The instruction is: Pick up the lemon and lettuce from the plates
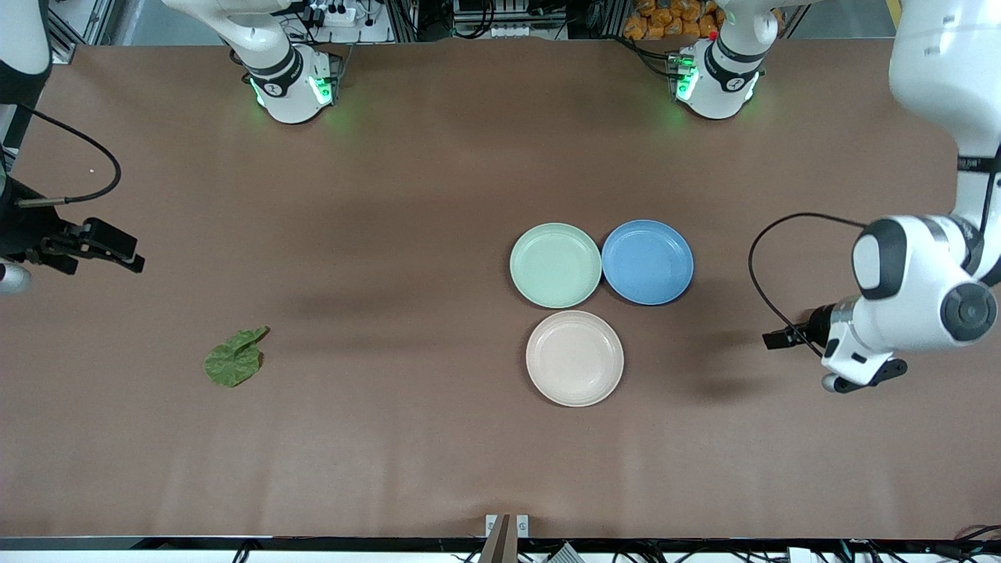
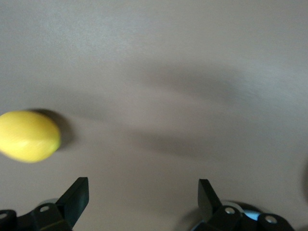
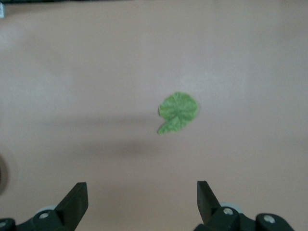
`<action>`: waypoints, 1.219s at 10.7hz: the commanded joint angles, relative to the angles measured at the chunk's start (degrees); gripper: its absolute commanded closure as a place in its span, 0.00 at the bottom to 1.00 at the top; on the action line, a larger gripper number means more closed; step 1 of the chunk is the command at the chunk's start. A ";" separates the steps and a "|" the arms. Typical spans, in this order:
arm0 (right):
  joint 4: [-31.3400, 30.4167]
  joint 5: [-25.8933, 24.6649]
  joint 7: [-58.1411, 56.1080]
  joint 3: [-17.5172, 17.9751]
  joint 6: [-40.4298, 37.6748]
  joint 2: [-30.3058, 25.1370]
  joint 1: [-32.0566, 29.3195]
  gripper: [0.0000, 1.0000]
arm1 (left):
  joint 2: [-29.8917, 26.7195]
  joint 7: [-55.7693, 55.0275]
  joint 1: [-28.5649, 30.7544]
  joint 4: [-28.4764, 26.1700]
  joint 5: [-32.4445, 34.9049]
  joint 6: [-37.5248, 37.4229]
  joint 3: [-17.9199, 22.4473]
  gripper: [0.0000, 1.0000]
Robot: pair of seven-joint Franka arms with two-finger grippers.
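The lettuce (image 1: 235, 360) lies flat on the bare table toward the right arm's end; it also shows in the right wrist view (image 3: 178, 112). The lemon (image 2: 29, 136) lies on the table in the left wrist view; in the front view the left arm hides it. The mint green plate (image 1: 555, 264) and the cream plate (image 1: 575, 358) hold nothing. My left gripper (image 2: 143, 195) is open and empty above the table at the left arm's end (image 1: 864, 379), close to the lemon. My right gripper (image 3: 142, 197) is open and empty, up at the right arm's end (image 1: 12, 279), well off the lettuce.
A blue plate (image 1: 647, 261), also holding nothing, touches the mint green plate on the side toward the left arm. The cream plate lies nearer the front camera than both. The brown table (image 1: 391, 234) carries nothing else.
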 commanded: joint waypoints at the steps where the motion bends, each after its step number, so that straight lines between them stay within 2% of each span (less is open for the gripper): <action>1: 3.12 -3.95 -1.00 0.30 -5.35 0.07 -0.68 0.00 | -15.93 -1.61 -1.60 -16.30 0.84 6.88 0.26 0.00; 4: 5.06 -3.46 -0.91 0.47 -5.44 -0.62 -0.76 0.00 | -23.17 -0.56 -3.09 -16.52 1.19 6.81 0.35 0.00; 6: 4.63 -3.45 -0.56 0.65 -8.24 -1.94 -0.15 0.00 | -25.37 -0.74 -3.45 -13.81 1.54 5.76 0.43 0.00; 8: 0.17 -3.27 -0.56 0.56 -6.34 -4.74 -0.41 0.00 | -25.38 0.75 -3.71 -9.24 2.50 1.20 0.43 0.00; 9: -2.55 -3.27 -0.56 0.56 -3.97 -6.32 -0.32 0.00 | -25.38 2.50 -3.71 -5.56 2.69 -3.52 0.43 0.00; 11: -5.56 -3.19 -0.56 0.56 -0.01 -7.83 -0.32 0.00 | -24.42 7.69 -3.62 5.93 2.08 -18.35 0.08 0.00; 12: -5.83 -3.19 -0.56 0.56 0.09 -7.92 -0.32 0.00 | -24.67 7.96 -3.28 8.07 1.64 -22.42 -0.18 0.00; 13: -6.61 -3.19 -0.47 0.56 0.62 -8.27 -0.41 0.00 | -25.28 8.14 -3.19 8.10 0.68 -23.16 -0.18 0.00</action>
